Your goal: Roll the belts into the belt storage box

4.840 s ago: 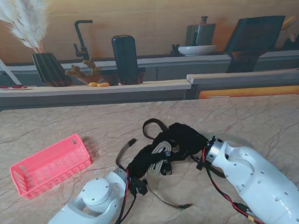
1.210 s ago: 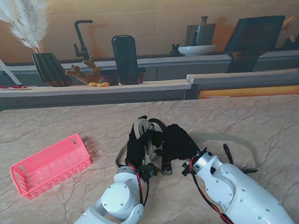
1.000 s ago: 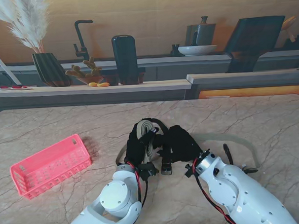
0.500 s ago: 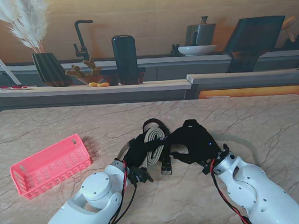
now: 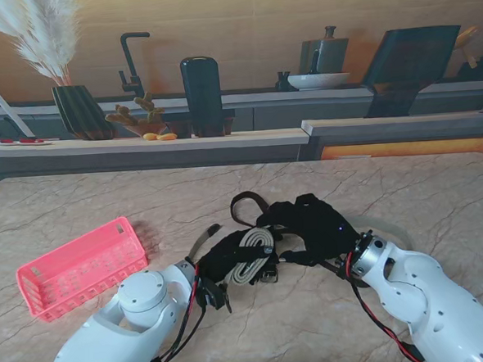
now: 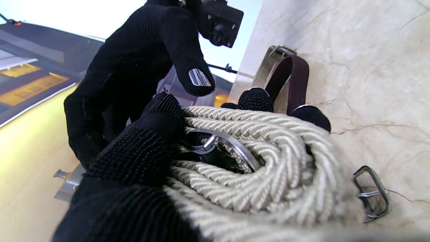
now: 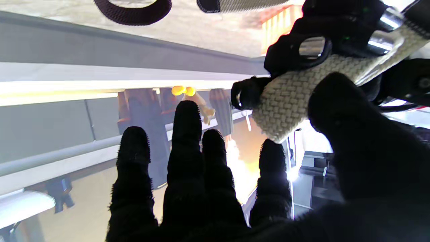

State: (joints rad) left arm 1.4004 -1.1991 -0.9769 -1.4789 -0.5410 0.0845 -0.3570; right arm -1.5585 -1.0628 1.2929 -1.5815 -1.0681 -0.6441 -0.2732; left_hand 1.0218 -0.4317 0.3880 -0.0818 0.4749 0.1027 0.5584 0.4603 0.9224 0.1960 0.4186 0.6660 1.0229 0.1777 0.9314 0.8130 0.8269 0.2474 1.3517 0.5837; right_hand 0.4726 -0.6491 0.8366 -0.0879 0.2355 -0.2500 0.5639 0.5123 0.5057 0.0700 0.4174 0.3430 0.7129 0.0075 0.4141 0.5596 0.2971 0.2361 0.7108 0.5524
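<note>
So both black-gloved hands are bunched up around the middle of the marble counter, a bit toward the near edge. The left hand has its fingers wrapped around a coil of cream braided belt, and in the left wrist view you can see the rope-like turns stacked up tight with a silver ring buckle poking out of the center of the roll. The right hand is just beside it, fingers spread straight out and not wrapped on anything, though its thumb sits close to the roll of cream belt, with a small gap between them. A dark brown belt loops out on the counter on the far side of the hands, and a loose metal buckle lies flat on the marble right next to the roll. There's also a pale strap trailing off on the counter behind the right wrist. The pink storage box sits well apart, over near the left edge of the counter, turned at an angle, with no belt in it.
</note>
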